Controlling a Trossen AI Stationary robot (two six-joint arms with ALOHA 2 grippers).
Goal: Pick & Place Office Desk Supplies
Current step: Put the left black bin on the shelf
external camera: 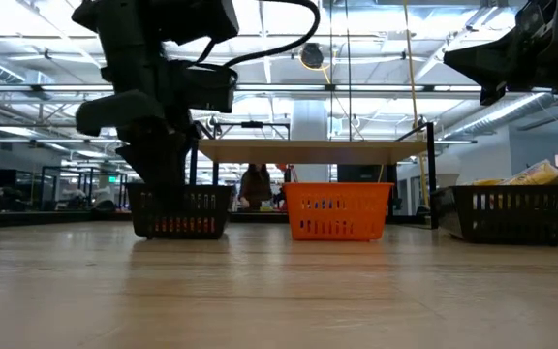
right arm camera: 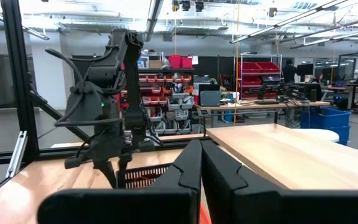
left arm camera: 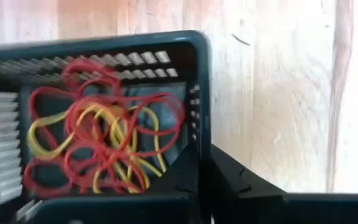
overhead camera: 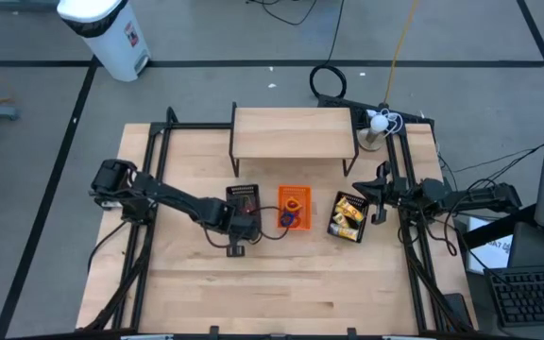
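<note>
A tangle of red and yellow rubber bands lies in the left black mesh tray, which stands on the wooden table to the left of the orange tray. Small coloured pieces sit at the near end of the orange tray (too small to tell apart), and yellow pieces fill the right black mesh tray, which lies tilted beside it. The left gripper is at the near wall of the left mesh tray, its fingers together at the tray's rim; whether they pinch a band cannot be told. The left arm reaches in from the table's left edge. The right gripper is held above the table near its right edge, beside the right mesh tray, fingers together and holding nothing. A raised wooden shelf stands behind the three trays.
</note>
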